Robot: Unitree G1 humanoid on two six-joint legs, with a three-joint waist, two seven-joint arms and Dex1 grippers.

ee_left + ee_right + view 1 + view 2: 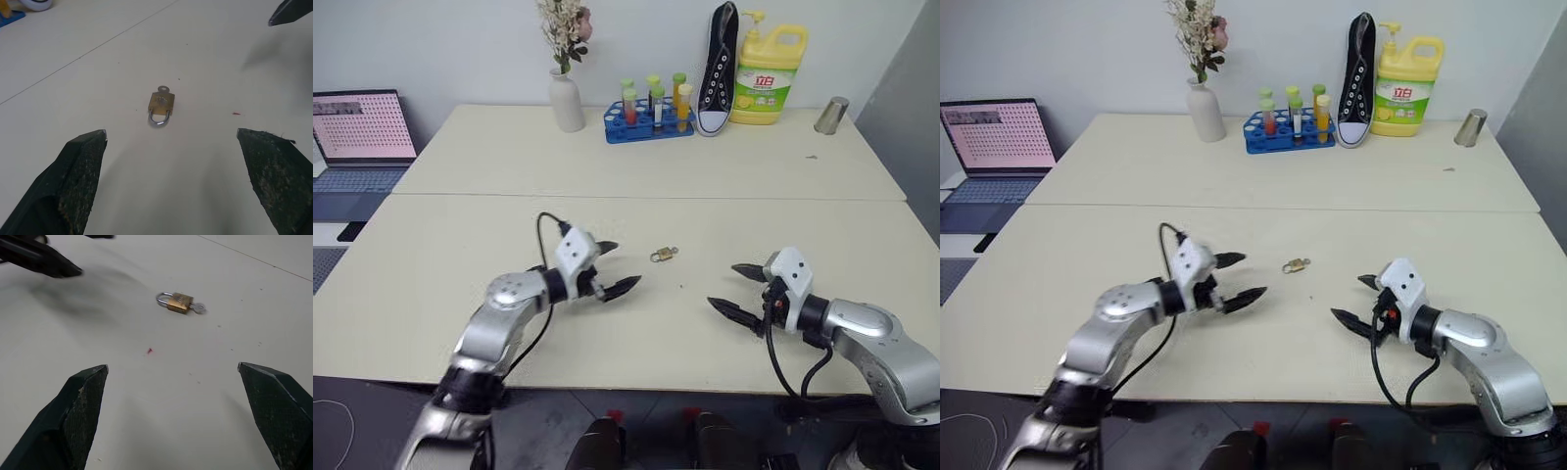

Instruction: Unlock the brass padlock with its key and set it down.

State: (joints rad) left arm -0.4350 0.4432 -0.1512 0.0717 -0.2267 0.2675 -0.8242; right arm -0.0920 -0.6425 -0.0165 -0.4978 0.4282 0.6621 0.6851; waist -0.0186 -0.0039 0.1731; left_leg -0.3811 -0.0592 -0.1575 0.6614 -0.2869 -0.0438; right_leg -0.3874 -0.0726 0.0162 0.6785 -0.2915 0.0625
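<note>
The brass padlock (664, 255) lies flat on the near cream table (460, 294), between my two grippers and a little farther away than both. Its silvery shackle (159, 120) looks closed. The key (163, 89) sticks out of the body's bottom end, with only its small round head visible. My left gripper (619, 266) is open to the left of the padlock, pointing toward it. My right gripper (724, 286) is open to the right and slightly nearer to me. Neither gripper touches the padlock or holds anything.
Along the far table's back edge stand a white vase with flowers (567, 98), a blue rack of tubes (649, 116), a black shoe (719, 69), a yellow detergent bottle (769, 76) and a metal cup (831, 115). An open laptop (360, 127) sits at the far left.
</note>
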